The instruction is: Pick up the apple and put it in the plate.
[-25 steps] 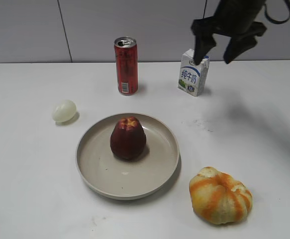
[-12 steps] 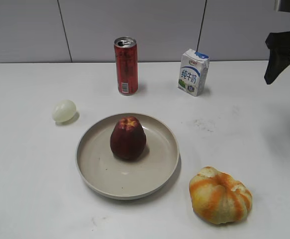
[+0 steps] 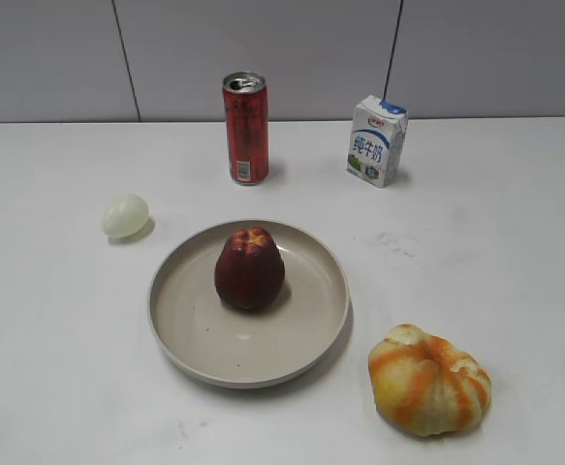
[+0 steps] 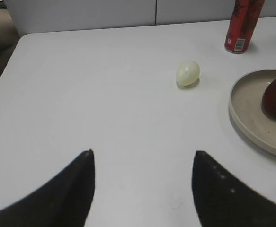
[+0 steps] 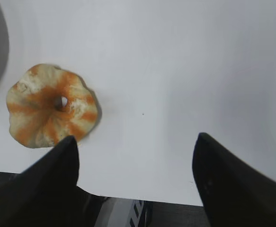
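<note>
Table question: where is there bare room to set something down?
The table is bare left of the plate below the egg, and right of the milk carton above the pumpkin-like fruit. The centre is crowded: the apple fills the plate.

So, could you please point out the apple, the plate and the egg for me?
apple (image 3: 249, 269), exterior view, on the middle of its dark red side.
plate (image 3: 306, 349), exterior view, on the bare front right of its rim.
egg (image 4: 188, 73), left wrist view, on the middle of its pale shell.
</note>
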{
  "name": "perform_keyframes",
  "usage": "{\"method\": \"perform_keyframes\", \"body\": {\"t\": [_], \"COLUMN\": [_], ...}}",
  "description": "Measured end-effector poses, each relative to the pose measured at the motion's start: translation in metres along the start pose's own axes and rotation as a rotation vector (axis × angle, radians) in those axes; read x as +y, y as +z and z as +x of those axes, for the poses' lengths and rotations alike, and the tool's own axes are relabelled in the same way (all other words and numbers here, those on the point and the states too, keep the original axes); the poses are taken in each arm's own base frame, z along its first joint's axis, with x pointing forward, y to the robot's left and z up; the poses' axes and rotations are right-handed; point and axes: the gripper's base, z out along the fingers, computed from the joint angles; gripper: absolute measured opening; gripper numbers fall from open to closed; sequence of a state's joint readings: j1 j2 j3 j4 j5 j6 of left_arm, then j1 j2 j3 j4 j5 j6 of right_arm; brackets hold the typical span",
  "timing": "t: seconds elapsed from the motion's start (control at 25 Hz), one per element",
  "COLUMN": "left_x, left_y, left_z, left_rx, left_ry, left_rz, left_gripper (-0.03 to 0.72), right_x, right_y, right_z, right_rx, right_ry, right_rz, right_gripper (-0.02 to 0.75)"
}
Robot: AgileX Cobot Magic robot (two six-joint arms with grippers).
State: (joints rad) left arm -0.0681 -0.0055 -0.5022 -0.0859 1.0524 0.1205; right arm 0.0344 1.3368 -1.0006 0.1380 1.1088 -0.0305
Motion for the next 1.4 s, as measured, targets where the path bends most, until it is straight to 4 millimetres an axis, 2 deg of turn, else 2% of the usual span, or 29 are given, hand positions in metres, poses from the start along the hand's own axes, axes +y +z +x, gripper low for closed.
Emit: {"method": "perform_keyframes", "body": {"t": [0.24, 0.52, 0.8, 1.4], "left_x": [0.0, 0.0, 0.0, 0.0], "left_y": [0.0, 0.0, 0.0, 0.0], "left_z": [0.0, 0.0, 0.0, 0.0], "left_rx": [0.0, 0.0, 0.0, 0.0], "left_ry": [0.0, 0.0, 0.0, 0.0], "left_rz": [0.0, 0.0, 0.0, 0.0], "left_gripper": [0.491, 0.491, 0.491, 0.491], "right_x": [-0.003, -0.006, -0.003, -0.001], "right_y": [0.003, 0.01, -0.019, -0.046], "right_z": [0.062, 0.12, 0.152, 0.216], "right_rx": [-0.067, -0.169, -0.384, -0.751], "right_ry": [0.0, -0.013, -0.043, -0.093], "right_rz": [0.003, 0.004, -0.006, -0.021], "right_gripper": [0.592, 0.592, 0.592, 0.592]}}
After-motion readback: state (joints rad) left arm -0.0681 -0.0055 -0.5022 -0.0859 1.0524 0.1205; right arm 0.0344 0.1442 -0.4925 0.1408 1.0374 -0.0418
